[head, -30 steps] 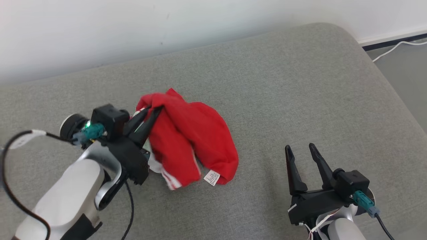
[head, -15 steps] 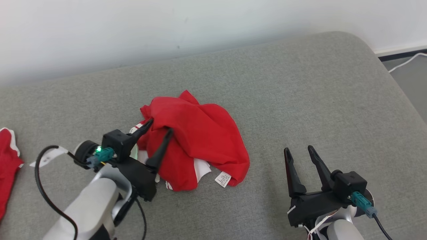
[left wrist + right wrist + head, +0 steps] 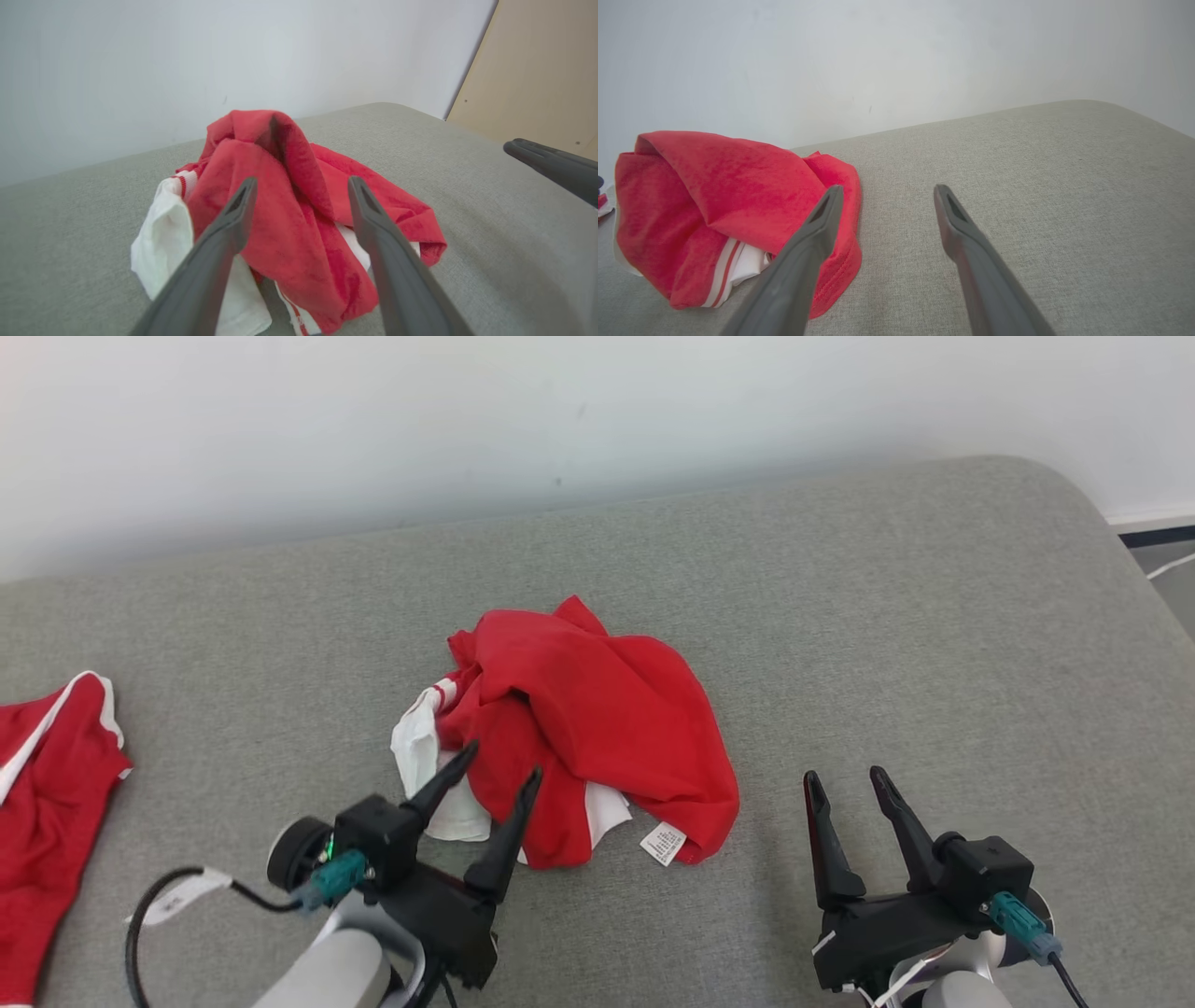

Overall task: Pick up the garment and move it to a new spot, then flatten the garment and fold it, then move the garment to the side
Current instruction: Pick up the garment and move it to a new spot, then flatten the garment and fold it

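Red cloth with white trim, the garment (image 3: 588, 719) lies bunched in a heap near the middle of the grey cushion (image 3: 887, 616). Its long axis runs from about 10 o'clock to 4 o'clock in the head view.

Left gripper (image 3: 502, 760) sits at the heap's 7 o'clock edge, jaws spread wide and holding nothing. Its fingers point toward 1 o'clock, straight at the cloth; whether the tips touch the fabric I cannot tell. Right gripper (image 3: 844, 774) is off the heap's 4 o'clock end, jaws also wide and empty, with a strip of bare cushion between its tips and the hem. So the left arm is the nearer one.

Judging by the heap, flattening is not yet done. It likely calls for each gripper to take one end of that long axis and draw the ends apart. A second red piece (image 3: 47, 784) lies well apart at 9 o'clock.
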Robot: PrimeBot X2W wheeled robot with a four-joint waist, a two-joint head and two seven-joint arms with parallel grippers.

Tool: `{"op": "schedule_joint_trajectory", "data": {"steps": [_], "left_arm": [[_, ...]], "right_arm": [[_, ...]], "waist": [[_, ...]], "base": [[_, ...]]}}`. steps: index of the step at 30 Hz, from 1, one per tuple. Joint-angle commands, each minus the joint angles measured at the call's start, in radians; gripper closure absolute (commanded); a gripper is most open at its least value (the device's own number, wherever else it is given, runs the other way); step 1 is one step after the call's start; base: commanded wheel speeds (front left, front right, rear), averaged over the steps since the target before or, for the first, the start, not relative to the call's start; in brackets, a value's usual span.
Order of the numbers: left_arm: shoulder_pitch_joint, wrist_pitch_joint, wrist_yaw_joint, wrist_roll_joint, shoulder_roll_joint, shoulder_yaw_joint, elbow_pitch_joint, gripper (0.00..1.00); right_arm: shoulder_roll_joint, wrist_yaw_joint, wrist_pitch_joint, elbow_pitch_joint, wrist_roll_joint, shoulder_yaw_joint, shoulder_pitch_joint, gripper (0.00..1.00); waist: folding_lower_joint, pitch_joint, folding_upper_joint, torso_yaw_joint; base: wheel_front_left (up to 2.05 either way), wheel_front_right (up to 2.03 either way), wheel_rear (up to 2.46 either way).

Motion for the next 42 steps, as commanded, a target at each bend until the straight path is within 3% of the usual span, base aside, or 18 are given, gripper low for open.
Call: {"op": "schedule_joint_trajectory", "data": {"steps": [1,8,17,23,37,38,39,42], "left_arm": [[0.027,-0.006,0.009,0.004,0.013,0.002,-0.015,0.00],[0.103,-0.007,0.044,-0.023,0.033,0.030,-0.076,0.00],[0.107,-0.008,0.069,-0.019,0.078,0.077,-0.045,0.00],[0.104,-0.009,0.054,-0.028,0.082,0.095,0.013,0.00],[0.055,-0.009,-0.013,-0.015,0.032,0.118,0.203,0.02],[0.049,-0.009,-0.025,-0.019,0.027,0.122,0.213,0.89],[0.037,-0.009,-0.040,-0.007,0.022,0.129,0.230,1.00],[0.020,-0.009,-0.052,0.002,0.015,0.149,0.230,1.00]], "right_arm": [[-0.001,0.001,0.002,0.000,0.007,0.001,0.007,0.00],[-0.001,0.001,0.001,0.003,0.008,-0.006,0.000,0.00],[-0.001,0.001,0.000,0.007,0.009,0.004,-0.013,0.00],[-0.001,0.001,-0.001,0.013,0.006,0.006,-0.023,0.00],[-0.001,0.001,0.006,0.002,-0.011,0.006,-0.032,0.00],[-0.001,0.001,0.005,0.001,-0.010,0.006,-0.032,0.00],[-0.001,0.001,0.007,0.002,-0.012,0.005,-0.031,0.00],[-0.001,0.001,0.008,0.005,-0.014,0.001,-0.023,0.00]], "waist": [[0.0000,0.001,0.0000,0.010],[0.0000,0.008,0.0000,0.035],[0.0000,0.021,0.0000,0.034],[0.0000,0.031,0.0000,0.011],[0.0000,0.059,0.0000,-0.028],[0.0000,0.058,0.0000,-0.029],[0.0000,0.056,0.0000,-0.028],[0.0000,0.047,0.0000,-0.022]], "base": [[0.00,0.00,0.00],[0.00,0.00,0.00],[0.00,0.00,0.00],[0.00,0.00,0.00],[0.00,0.00,0.00],[0.00,0.00,0.00],[0.00,0.00,0.00],[0.00,0.00,0.00]]}}
